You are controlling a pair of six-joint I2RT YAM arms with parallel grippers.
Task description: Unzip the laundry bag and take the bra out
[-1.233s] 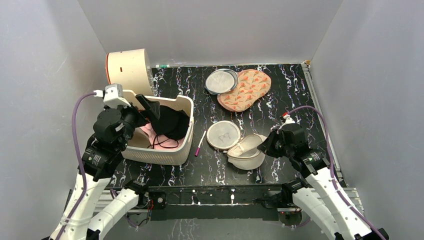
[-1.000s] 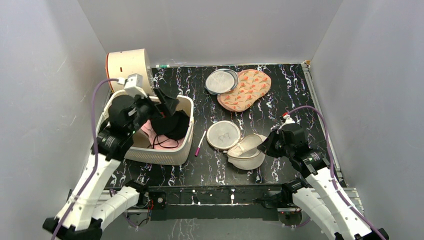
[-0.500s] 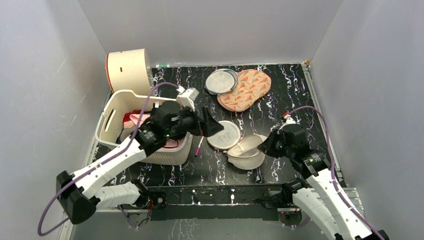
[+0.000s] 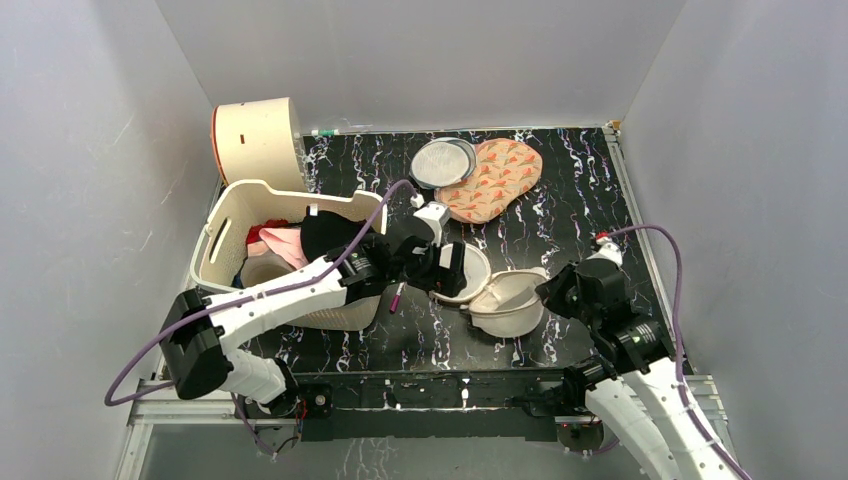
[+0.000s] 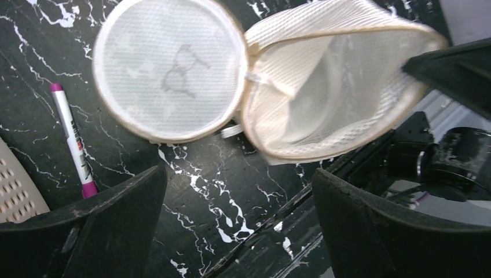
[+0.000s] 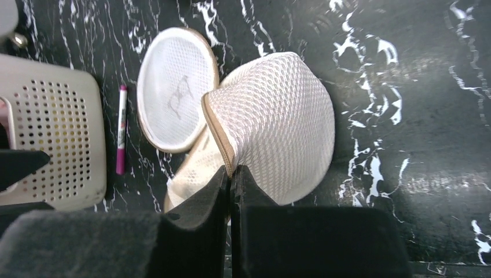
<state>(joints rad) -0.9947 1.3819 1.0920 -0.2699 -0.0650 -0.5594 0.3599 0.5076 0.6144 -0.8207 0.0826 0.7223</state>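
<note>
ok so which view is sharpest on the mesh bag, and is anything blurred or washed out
Right wrist view: the weave of the laundry bag is crisp; the right gripper at the bottom edge is a dark blur. Left wrist view: the bag's bra drawing reads clearly, the left gripper is out of focus. Top view: even light, no glare, weave too small to see.
</note>
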